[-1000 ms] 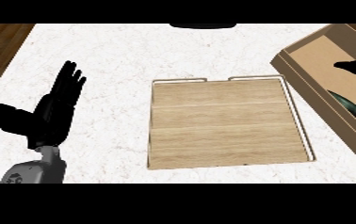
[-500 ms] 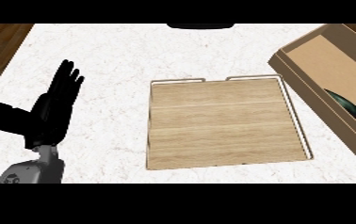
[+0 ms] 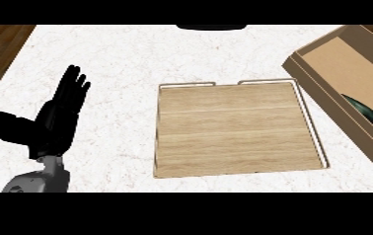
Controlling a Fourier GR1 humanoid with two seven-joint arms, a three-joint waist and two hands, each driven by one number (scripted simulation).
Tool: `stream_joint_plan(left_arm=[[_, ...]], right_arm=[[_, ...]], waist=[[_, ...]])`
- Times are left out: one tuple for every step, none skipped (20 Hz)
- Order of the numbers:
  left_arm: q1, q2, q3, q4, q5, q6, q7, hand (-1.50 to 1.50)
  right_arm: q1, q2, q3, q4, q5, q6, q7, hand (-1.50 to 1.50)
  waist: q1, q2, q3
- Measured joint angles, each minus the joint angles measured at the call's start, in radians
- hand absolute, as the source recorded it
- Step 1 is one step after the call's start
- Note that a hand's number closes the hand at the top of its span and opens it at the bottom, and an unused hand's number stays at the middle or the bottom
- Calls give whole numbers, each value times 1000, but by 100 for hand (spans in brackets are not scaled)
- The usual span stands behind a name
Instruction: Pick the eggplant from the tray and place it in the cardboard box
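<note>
The wooden tray (image 3: 233,130) lies flat at the middle of the white counter, and nothing is on it. A cardboard box (image 3: 328,76) stands open at the right edge, partly cut off by the view. Inside it, against the near wall, a dark rounded thing (image 3: 357,104) shows only in part; I cannot tell whether it is the eggplant. My left hand (image 3: 58,113) is open at the left, fingers straight and pointing up, well apart from the tray. My right hand does not show.
A brown wooden strip (image 3: 13,41) borders the counter at the far left. A dark shape (image 3: 211,27) sits at the counter's far edge, top centre. White counter surrounds the tray on its left and far sides.
A dark shape that stood over the box at the right edge one second ago has left the view. The left hand has barely shifted.
</note>
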Motion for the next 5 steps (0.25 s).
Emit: stream_joint_plan(left_arm=[[-2, -4, -6, 0, -5, 2, 3, 0], [-3, -8, -7, 11, -9, 3, -6, 0], [8, -6, -2, 10, -5, -5, -15, 0], [8, -9, -6, 9, -9, -4, -16, 0], [6, -6, 0, 11, -7, -7, -15, 0]], right_arm=[[8, -15, -8, 25, -7, 4, -23, -150], [10, -35, -11, 47, -13, 14, -33, -150], [21, -49, -16, 64, -19, 20, -55, -150], [25, -65, -21, 87, -25, 29, -71, -150], [41, -68, -22, 102, -30, 38, -96, -150]], waist=[[2, 1, 0], [2, 2, 0], [4, 2, 0], [5, 3, 1], [5, 2, 0]])
